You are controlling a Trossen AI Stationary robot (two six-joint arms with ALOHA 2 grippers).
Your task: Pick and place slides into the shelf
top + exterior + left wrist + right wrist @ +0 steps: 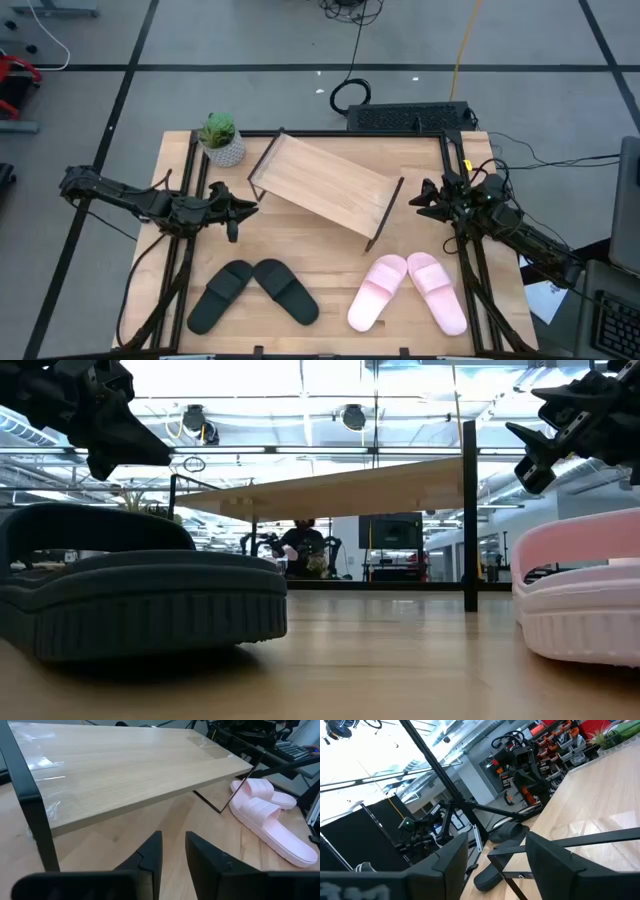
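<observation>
The shelf (322, 185), a light plank on a thin black frame, stands on its frame legs askew at the table's middle; it also shows as the shelf (125, 765) and the shelf (340, 490). Two black slides (250, 292) lie sole-down near the table's near edge, left of centre. Two pink slides (405, 288) lie sole-down to their right. My left gripper (243, 210) (173, 847) hovers just left of the shelf, open by a narrow gap. My right gripper (418, 198) (497, 850) hovers just right of the shelf, about half open.
A small potted plant (220, 138) stands at the table's far left, beside the shelf's far end. Bare wood (330, 265) lies between the shelf and the two pairs. A keyboard (410, 116) sits beyond the right edge. A person (300, 545) shows far behind the table.
</observation>
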